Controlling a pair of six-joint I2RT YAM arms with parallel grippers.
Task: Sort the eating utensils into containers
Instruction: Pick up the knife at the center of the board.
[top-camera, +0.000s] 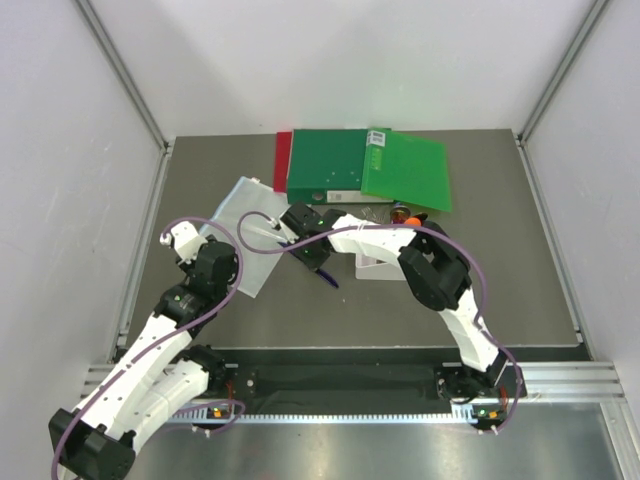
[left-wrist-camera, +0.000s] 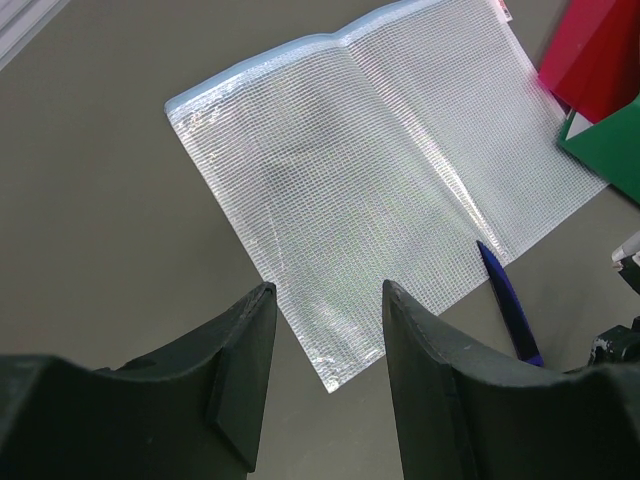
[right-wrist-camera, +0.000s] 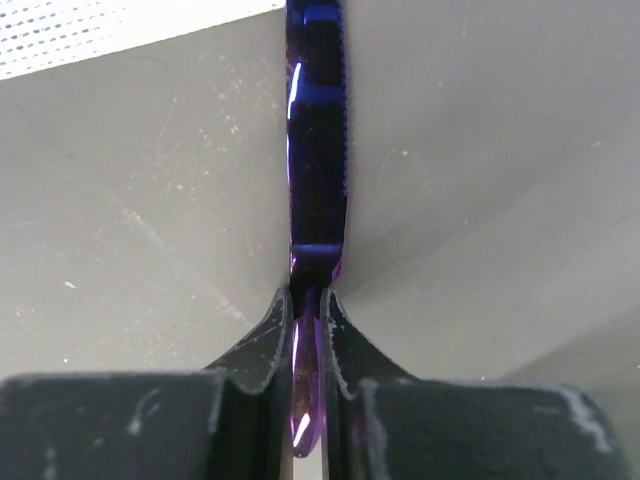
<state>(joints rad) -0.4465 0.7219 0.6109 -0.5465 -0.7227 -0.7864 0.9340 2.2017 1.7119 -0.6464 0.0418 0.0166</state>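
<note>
Our right gripper (right-wrist-camera: 308, 312) pinches the middle of the dark blue knife (right-wrist-camera: 318, 150), its length running straight ahead (left gripper (left-wrist-camera: 328, 296), farther off, half-open, empty).

I see my left gripper (left-wrist-camera: 328, 305) hanging half open, my right gripper (right-wrist-camera: 308, 305) reaching leftward, clamped on the dark blue knife (right-wrist-camera: 318, 150).

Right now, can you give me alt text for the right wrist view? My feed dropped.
The right claw is shut on the middle of a dark blue knife, whose serrated blade runs straight up the middle of the view. Behind it is the grey table, with a corner of a clear mesh sheet at top left.
</note>
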